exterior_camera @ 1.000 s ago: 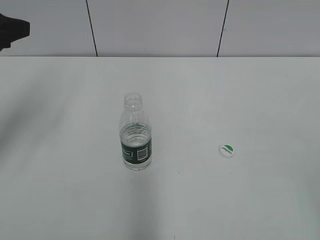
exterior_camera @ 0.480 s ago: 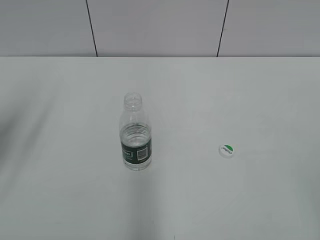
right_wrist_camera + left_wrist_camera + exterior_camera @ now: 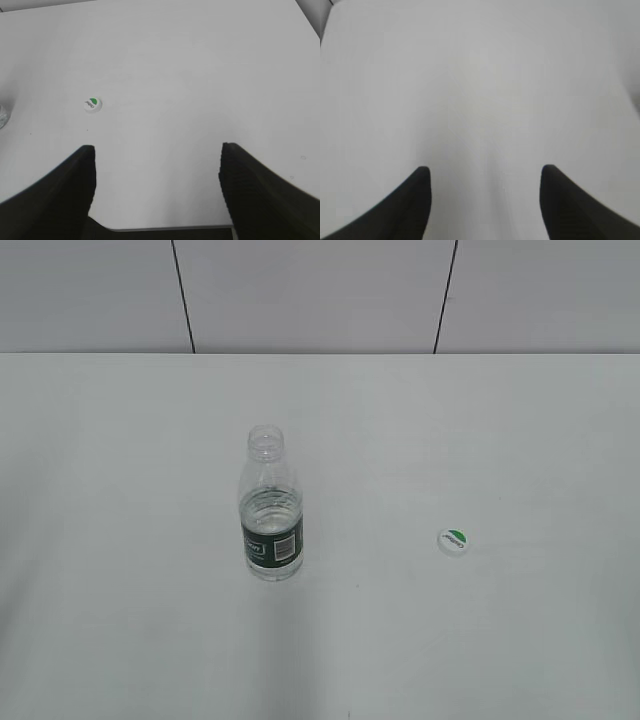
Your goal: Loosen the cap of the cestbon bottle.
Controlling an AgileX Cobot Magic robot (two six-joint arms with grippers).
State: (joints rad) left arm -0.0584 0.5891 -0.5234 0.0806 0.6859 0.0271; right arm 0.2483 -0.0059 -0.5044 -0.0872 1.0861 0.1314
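The cestbon bottle (image 3: 271, 508) stands upright on the white tabletop (image 3: 480, 440), left of centre in the exterior view, its neck uncovered and its dark green label band facing the camera; the cap (image 3: 453, 539) lies flat on the tabletop well apart to the bottle's right, green half-moon mark upward. The left end effector (image 3: 485, 172) is released, its dark fingers spread wide over bare tabletop. The right end effector (image 3: 157, 147) is likewise released and empty near the tabletop's edge, the cap lying ahead of its left finger (image 3: 60, 190).
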